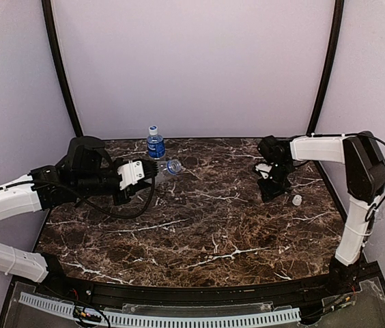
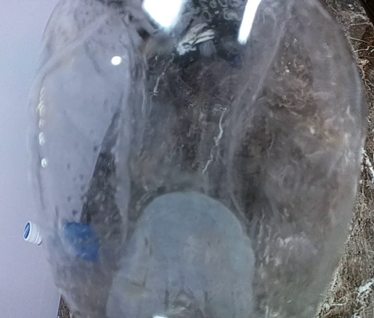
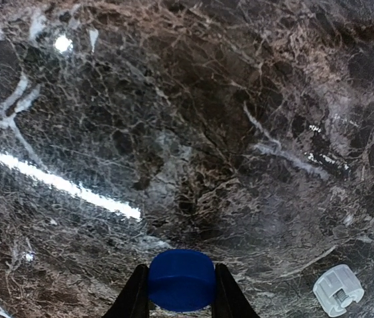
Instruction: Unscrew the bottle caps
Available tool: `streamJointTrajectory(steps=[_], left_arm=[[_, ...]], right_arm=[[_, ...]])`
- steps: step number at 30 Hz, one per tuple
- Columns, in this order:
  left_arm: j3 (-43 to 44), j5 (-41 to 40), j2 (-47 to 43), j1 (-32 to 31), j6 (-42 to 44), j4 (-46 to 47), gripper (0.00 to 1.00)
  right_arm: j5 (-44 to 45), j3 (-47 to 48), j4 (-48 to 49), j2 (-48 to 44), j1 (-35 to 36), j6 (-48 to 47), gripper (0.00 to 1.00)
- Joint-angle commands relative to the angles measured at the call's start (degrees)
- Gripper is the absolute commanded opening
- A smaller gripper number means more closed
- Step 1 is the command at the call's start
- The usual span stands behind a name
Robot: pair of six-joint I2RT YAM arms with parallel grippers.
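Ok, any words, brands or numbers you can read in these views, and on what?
No text is readable.
On the upright bottle, blue label: print too small and blurred.
On the clear bottle, left wrist view: no print shows.
On the dark blue cap in the right pincer: no marking shows.
On the white cap: none visible.

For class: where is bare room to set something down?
Free: dark marble table's centre and near strip, between arms. Crowded: far left, upright blue-labelled plastic bottle beside the clear plastic bottle in the left gripper; right, white plastic cap.
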Motion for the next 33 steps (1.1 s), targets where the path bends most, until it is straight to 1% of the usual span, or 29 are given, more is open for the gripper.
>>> streamJointTrajectory(steps=[1,5,7,8,12,14,16,18,19,21,24,26,28,29,30,31,33], left_arm=[[-0.87,-0.54,-1.03,0.10,-0.12,1.86,0.18],[-0.94,-0.14,-0.80,0.09,0.27,2.63,0.18],[-0.95,-0.20,-0.78,0.09,0.29,2.65,0.18],[-0.94,-0.27,-0.82,0.12,0.29,2.72,0.18],[-0.78,-0.19,-0.74,0.10,0.25,2.73,0.18],[-0.65,0.10,-0.70,0.11,0.02,2.66,0.18],[-0.42,0.50,-0.63,0.10,-0.33,2.61,0.18],[-0.03,1.22,-0.54,0.10,-1.19,2.56,0.18],[0.39,1.99,-0.46,0.14,-2.19,2.50,0.18],[1.27,4.20,-0.40,0.10,-4.75,2.27,0.18],[2.32,11.19,-0.88,0.16,-8.21,2.59,0.20],[2.74,15.66,-1.25,0.10,-11.20,3.83,0.21],[2.90,19.33,-1.52,0.10,-14.22,5.74,0.22],[3.01,20.44,-1.56,0.10,-15.97,6.99,0.22],[3.13,22.11,-1.56,0.05,-16.72,7.59,0.22],[3.17,23.01,-1.48,0.04,-17.89,8.55,0.22],[3.32,25.61,-1.20,0.02,-18.81,9.58,0.22]], right_arm=[[2.56,-1.35,-0.60,2.10,-0.29,1.48,0.00],[1.88,-1.46,-0.02,4.23,-0.93,1.25,0.00],[1.84,-1.46,0.23,4.76,-0.90,1.35,0.04],[1.98,-1.50,0.30,4.89,-0.89,1.42,0.08],[1.67,-1.48,-0.25,4.64,-0.96,1.41,0.33],[1.28,-0.86,-1.13,3.95,-1.00,1.73,0.43],[0.69,0.20,-2.12,2.55,-0.90,1.86,0.52],[-0.13,2.27,-3.58,0.58,-0.63,1.96,0.57],[-0.35,3.74,-4.51,-0.59,-0.30,1.92,0.65],[-0.77,7.41,-6.09,-3.19,1.18,0.74,0.67],[-0.61,13.53,-5.46,-8.12,5.52,-2.96,0.70],[-2.05,16.53,-1.89,-12.34,9.16,-7.45,0.72],[-8.60,16.19,6.13,-18.81,12.52,-11.51,0.73],[-14.18,14.36,12.02,-22.36,14.17,-13.38,0.91],[-20.44,10.04,19.36,-25.90,15.59,-14.83,0.98],[-26.93,6.18,29.13,-29.25,17.27,-16.18,0.99],[-38.46,-2.00,44.58,-34.78,20.53,-18.15,0.98]])
